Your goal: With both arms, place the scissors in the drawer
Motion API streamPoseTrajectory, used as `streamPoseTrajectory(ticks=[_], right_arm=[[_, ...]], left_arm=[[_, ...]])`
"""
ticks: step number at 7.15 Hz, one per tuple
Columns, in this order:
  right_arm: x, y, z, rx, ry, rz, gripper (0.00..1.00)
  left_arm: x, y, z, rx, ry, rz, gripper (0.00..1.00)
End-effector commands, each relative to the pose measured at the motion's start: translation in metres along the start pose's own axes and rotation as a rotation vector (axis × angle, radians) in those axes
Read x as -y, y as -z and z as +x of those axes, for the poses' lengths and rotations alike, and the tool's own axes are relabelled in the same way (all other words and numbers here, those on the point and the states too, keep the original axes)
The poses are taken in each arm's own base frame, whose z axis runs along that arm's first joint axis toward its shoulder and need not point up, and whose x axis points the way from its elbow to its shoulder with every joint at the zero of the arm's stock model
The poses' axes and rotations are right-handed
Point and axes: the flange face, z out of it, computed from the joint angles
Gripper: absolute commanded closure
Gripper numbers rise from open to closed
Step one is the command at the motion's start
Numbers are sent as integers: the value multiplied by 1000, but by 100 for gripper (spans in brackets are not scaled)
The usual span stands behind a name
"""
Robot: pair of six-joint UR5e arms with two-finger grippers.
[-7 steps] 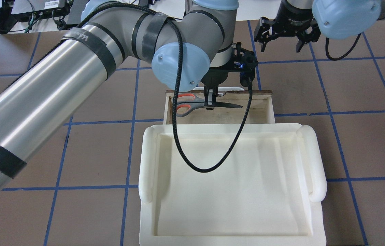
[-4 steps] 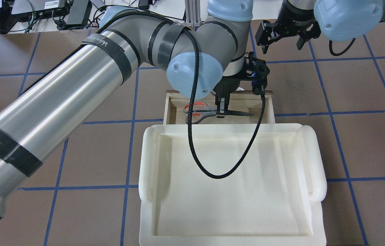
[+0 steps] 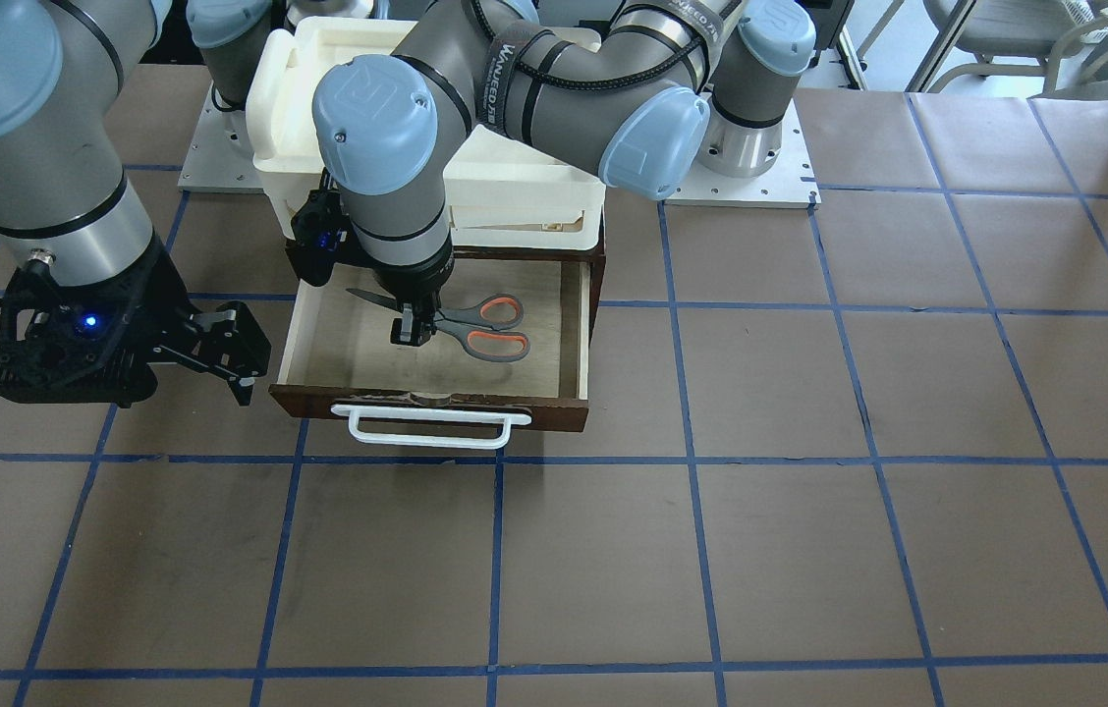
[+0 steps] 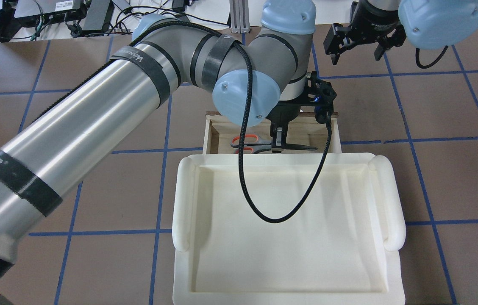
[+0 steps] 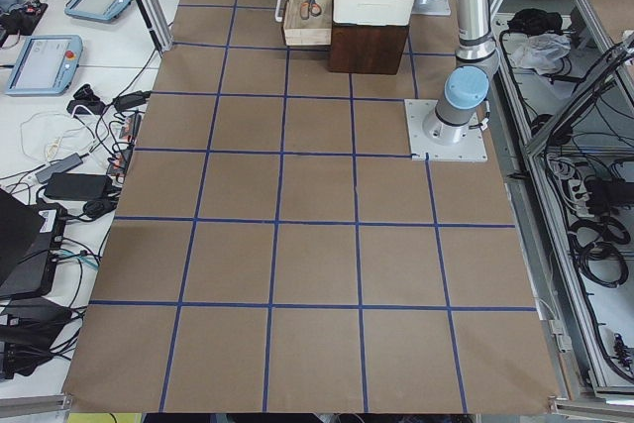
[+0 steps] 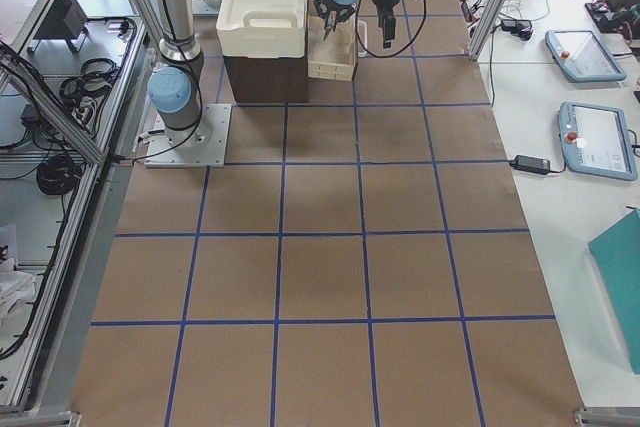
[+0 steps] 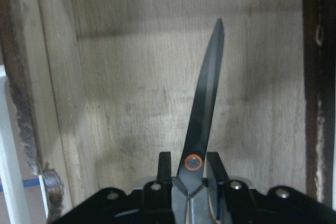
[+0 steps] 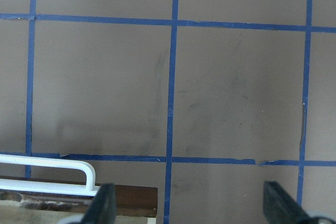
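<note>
The scissors [image 3: 475, 327], dark grey with orange-lined loops, sit low inside the open brown drawer [image 3: 576, 339] with its white bar handle [image 3: 428, 428]. My left gripper [image 3: 413, 329] is shut on the scissors at the pivot, blades pointing away in the left wrist view [image 7: 207, 98]. In the overhead view the scissors [image 4: 260, 146] lie just past the tray edge, gripper [image 4: 278, 144] on them. My right gripper [image 3: 232, 355] is open and empty, hovering beside the drawer's front corner; its fingers [image 8: 105, 205] frame bare table.
A cream-white plastic tray [image 4: 391, 203] sits on top of the cabinet over the drawer. A black cable [image 4: 281, 212] hangs from my left wrist over the tray. The table is brown paper with blue tape lines.
My left gripper has lowered the scissors into the drawer and shifted them toward the tray side. My right gripper has drifted slightly away, still open.
</note>
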Motion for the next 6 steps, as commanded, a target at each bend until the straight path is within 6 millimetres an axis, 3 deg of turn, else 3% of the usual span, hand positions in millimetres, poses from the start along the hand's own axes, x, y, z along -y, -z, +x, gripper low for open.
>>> streamPoseTrajectory(ticks=[1, 3, 6], right_arm=[[0, -2, 3, -2, -4, -7, 0], [-1, -2, 3, -1, -4, -10, 0], [-2, -5, 4, -1, -7, -16, 0]], left_arm=[[3, -6, 3, -15, 19, 3, 73], [12, -4, 12, -12, 29, 3, 16], [5, 22, 18, 24, 56, 42, 16]])
